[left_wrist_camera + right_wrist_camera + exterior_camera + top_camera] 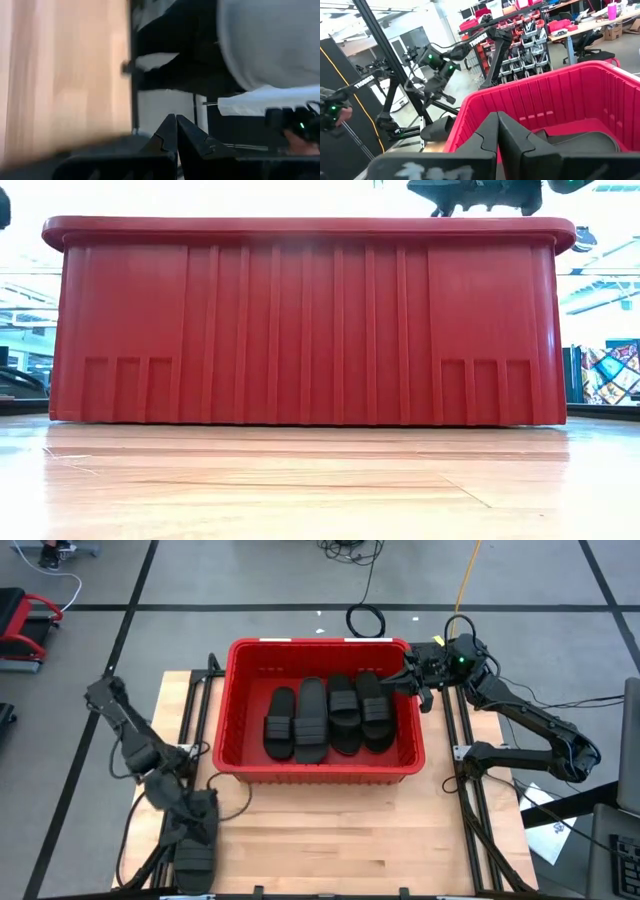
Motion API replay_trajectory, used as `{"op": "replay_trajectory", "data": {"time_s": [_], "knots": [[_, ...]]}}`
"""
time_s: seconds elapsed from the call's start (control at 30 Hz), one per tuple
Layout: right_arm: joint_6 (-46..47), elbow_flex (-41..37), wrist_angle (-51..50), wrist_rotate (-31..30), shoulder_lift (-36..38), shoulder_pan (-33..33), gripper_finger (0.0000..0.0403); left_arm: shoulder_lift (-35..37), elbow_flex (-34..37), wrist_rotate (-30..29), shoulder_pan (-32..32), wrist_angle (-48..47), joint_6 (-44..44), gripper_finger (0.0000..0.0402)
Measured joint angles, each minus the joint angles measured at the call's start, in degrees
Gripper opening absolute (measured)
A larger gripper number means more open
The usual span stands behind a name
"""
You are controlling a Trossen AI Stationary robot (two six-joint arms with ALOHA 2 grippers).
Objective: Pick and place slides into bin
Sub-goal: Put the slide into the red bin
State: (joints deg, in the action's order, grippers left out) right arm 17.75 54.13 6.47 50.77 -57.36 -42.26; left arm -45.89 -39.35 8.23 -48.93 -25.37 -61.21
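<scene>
Wood table point(330, 830) sat on grey floor w/ black tape lines; shelving and other rigs showed in the bkgd of the right wrist view. We had the bin point(320, 772) at the table's far-center, filling the low view wall to wall. Inside it we counted more than four slides point(328, 717), the right two lying on top of others. Right gripper point(408, 677) hovered over the bin's far-right corner, just above the rim, fingers pinched together, nothing in them. Left gripper point(175, 131) was moving above the table's near-left edge, well apart from the bin, fingers also fully closed and empty.
</scene>
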Motion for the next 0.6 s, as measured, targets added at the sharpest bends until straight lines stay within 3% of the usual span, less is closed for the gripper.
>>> {"op": "replay_trajectory", "data": {"time_s": [0.13, 0.3, 0.43, 0.6], "knots": [[0.0, 0.0, 0.0, 0.1, 0.0, 0.0, 0.0, -0.2, 2.3, -2.3, -3.0, 0.0, -8.6, 0.0001], [0.0, 0.0, -0.2, 0.3, 0.0, 0.0, 0.0, -0.3, 3.1, -2.3, -3.2, -5.4, -12.9, 0.002], [0.8, 0.0, -1.1, 0.5, 0.0, 0.0, 0.0, -0.3, 4.9, -2.1, -3.2, -6.3, -13.9, 0.0068], [1.6, 0.0, -1.1, 0.8, 0.0, 0.0, 0.0, -0.3, 9.1, 2.6, -3.2, -3.7, -17.9, 0.016]]}}
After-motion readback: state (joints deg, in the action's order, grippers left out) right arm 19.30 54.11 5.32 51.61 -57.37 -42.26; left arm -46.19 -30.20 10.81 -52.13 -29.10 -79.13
